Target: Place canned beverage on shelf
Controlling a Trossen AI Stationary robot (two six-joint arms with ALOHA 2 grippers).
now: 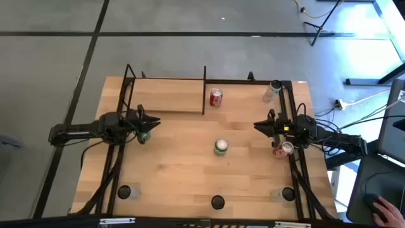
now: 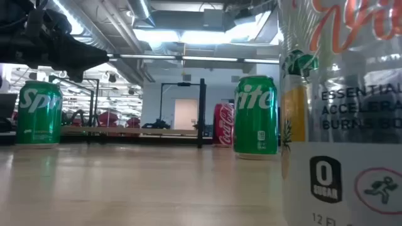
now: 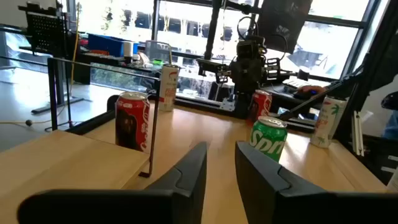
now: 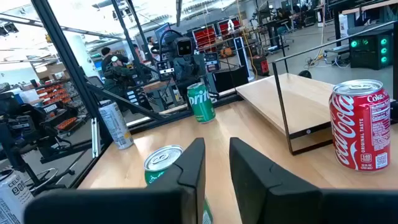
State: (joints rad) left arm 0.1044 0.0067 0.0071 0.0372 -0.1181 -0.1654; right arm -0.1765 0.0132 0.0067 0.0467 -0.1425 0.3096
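Several beverage cans stand upright on the wooden table. A red can (image 1: 216,97) is just off the right end of the shelf (image 1: 168,98), whose low plank board lies at the far left. One green can (image 1: 220,147) is mid-table, and another (image 1: 144,135) stands by my left gripper (image 1: 155,121). My left gripper hovers at the left, pointing right; its fingers (image 3: 221,149) are nearly together with nothing between them. My right gripper (image 1: 256,125) hovers at the right, pointing left, also shut on nothing (image 4: 216,144). A red-and-white can (image 1: 283,149) stands under the right arm.
A tall silver can (image 1: 273,90) stands at the far right corner. Dark-topped cans (image 1: 217,202) line the near edge, and one of them (image 2: 342,113) fills the low view's right side. Thin black rods (image 1: 204,88) frame the shelf. Bare tabletop (image 1: 183,164) lies between the arms.
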